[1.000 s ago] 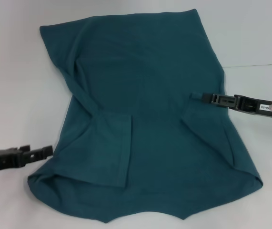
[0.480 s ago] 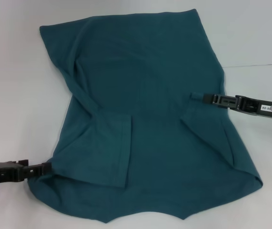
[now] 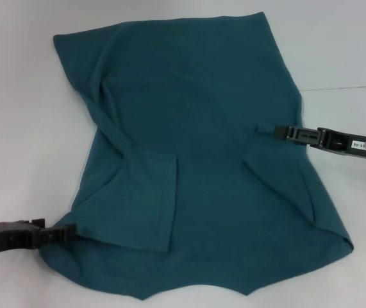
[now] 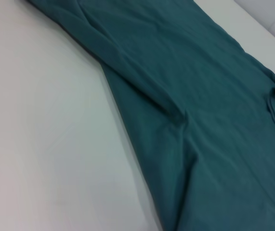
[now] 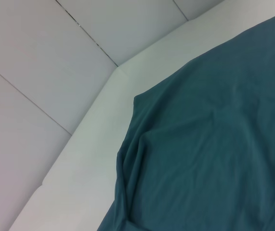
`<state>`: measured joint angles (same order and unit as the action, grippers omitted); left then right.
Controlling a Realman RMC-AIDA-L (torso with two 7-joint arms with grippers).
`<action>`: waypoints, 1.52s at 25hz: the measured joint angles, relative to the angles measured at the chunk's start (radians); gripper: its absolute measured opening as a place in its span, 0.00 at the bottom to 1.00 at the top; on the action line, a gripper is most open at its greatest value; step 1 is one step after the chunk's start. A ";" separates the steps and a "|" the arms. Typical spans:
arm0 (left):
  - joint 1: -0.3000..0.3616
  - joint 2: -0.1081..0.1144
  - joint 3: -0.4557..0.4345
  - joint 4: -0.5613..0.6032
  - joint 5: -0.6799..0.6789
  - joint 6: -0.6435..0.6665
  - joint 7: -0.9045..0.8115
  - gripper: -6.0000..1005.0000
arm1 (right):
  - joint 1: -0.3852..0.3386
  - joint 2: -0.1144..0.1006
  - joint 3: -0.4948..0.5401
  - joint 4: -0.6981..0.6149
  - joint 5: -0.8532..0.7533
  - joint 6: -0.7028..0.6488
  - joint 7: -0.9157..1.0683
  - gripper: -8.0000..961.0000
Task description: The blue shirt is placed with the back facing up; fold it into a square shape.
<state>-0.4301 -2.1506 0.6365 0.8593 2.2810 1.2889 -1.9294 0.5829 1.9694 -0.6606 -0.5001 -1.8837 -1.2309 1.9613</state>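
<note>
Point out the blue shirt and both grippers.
blue shirt (image 3: pixel 202 160), head view, middle of the back panel.
left gripper (image 3: pixel 67 232), head view, tip at the shirt's near left edge.
right gripper (image 3: pixel 266 129), head view, tip over the shirt.

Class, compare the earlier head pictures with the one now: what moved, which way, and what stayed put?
The left gripper dropped nearer the robot and slid in to the blue shirt's near left edge. A grasp cannot be confirmed. The right gripper stayed over the shirt's right side, and the shirt lies as before.

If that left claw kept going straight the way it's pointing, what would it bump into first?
Most likely the blue shirt: the left claw points at its near left edge and seems to touch the fabric already, though depth is unclear.
</note>
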 joint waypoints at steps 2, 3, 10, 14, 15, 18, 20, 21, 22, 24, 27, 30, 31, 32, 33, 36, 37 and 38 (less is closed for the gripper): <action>-0.001 0.000 0.007 -0.005 0.000 -0.002 0.003 0.90 | 0.000 0.000 0.000 0.000 0.000 0.002 0.000 0.97; -0.001 0.000 0.012 -0.006 0.001 0.001 0.005 0.90 | 0.001 0.000 0.000 0.000 0.000 0.002 0.000 0.97; -0.016 0.001 0.034 0.000 0.044 0.088 0.008 0.90 | 0.005 0.000 0.001 0.000 0.000 0.003 0.001 0.97; -0.034 0.007 0.030 0.004 0.039 0.169 0.020 0.90 | 0.006 0.000 0.002 0.000 0.000 0.004 0.001 0.97; -0.041 0.009 0.029 0.004 0.039 0.188 0.021 0.90 | 0.006 0.000 0.002 0.000 0.000 0.005 0.001 0.97; -0.055 0.011 0.028 0.006 0.037 0.230 0.021 0.90 | 0.006 0.000 0.003 0.000 0.000 0.006 -0.001 0.97; -0.061 0.013 0.029 0.013 0.032 0.258 0.022 0.90 | 0.005 0.000 0.003 0.000 0.000 0.007 -0.002 0.97; -0.062 0.014 0.030 0.016 0.031 0.266 0.022 0.90 | 0.005 0.000 0.004 0.001 0.000 0.008 -0.002 0.97; -0.063 0.017 0.030 0.019 0.030 0.276 0.022 0.89 | 0.004 0.000 0.006 0.001 0.000 0.009 -0.002 0.97; -0.065 0.019 0.032 0.021 0.031 0.282 0.022 0.89 | 0.003 0.000 0.009 0.003 0.000 0.013 -0.003 0.97; -0.063 0.020 0.033 0.021 0.038 0.262 0.023 0.89 | 0.001 0.000 0.010 0.006 0.000 0.021 -0.004 0.97; -0.057 0.020 0.032 0.019 0.049 0.215 0.024 0.88 | 0.001 0.000 0.010 0.007 0.000 0.022 -0.004 0.97; -0.054 0.020 0.030 0.017 0.051 0.201 0.024 0.88 | 0.001 0.000 0.010 0.007 0.000 0.022 -0.004 0.97; -0.052 0.021 0.029 0.016 0.052 0.193 0.025 0.88 | 0.002 0.000 0.010 0.007 0.000 0.022 -0.003 0.97; -0.049 0.021 0.029 0.016 0.052 0.187 0.026 0.88 | 0.002 0.000 0.010 0.007 0.000 0.022 -0.003 0.97; -0.045 0.021 0.028 0.016 0.052 0.182 0.032 0.87 | 0.004 0.000 0.010 0.008 0.000 0.022 -0.001 0.97; -0.044 0.020 0.028 0.016 0.052 0.181 0.033 0.87 | 0.005 0.000 0.010 0.008 0.000 0.022 -0.001 0.97; -0.044 0.019 0.029 0.016 0.052 0.181 0.035 0.87 | 0.006 0.000 0.010 0.008 0.000 0.022 0.000 0.97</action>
<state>-0.4742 -2.1315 0.6650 0.8754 2.3332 1.4698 -1.8948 0.5885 1.9695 -0.6503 -0.4923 -1.8837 -1.2086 1.9612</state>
